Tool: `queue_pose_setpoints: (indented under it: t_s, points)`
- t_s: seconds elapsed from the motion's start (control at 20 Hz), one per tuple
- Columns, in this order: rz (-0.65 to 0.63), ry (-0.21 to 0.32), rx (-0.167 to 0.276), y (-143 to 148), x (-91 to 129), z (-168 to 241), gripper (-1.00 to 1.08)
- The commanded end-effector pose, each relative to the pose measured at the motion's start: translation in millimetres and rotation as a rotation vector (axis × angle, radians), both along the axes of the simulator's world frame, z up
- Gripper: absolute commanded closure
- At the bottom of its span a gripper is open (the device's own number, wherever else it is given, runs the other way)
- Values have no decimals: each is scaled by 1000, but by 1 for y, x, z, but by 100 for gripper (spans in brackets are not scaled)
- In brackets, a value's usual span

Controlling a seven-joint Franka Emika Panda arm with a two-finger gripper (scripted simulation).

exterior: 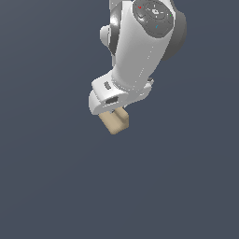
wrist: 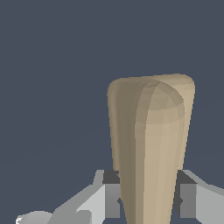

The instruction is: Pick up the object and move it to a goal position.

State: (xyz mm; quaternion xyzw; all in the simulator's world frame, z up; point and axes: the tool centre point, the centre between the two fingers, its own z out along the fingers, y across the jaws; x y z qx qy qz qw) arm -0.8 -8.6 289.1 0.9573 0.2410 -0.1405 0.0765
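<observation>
The object (exterior: 115,121) is a small tan blocky piece with a raised ridge. In the exterior view it pokes out from under the white hand of my arm, near the middle of the picture. My gripper (exterior: 113,113) is mostly hidden there by the hand. In the wrist view the tan object (wrist: 151,144) fills the space between my two fingers, and the gripper (wrist: 148,199) is shut on it. One dark pad (wrist: 111,177) presses each side. I cannot tell whether the object rests on the floor or is lifted.
A plain dark grey-blue floor (exterior: 46,177) lies all around. The white arm (exterior: 140,42) comes in from the top of the exterior view. No other object shows.
</observation>
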Motion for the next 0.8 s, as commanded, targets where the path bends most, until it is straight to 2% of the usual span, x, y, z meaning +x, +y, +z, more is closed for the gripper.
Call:
queue_pose_setpoints:
  t_s: [0.0, 0.35, 0.75]
  points:
    - [0, 1, 0, -1, 2, 28, 108]
    - [0, 1, 0, -3, 9, 93, 108]
    - [-1, 1, -1, -5, 15, 145, 108]
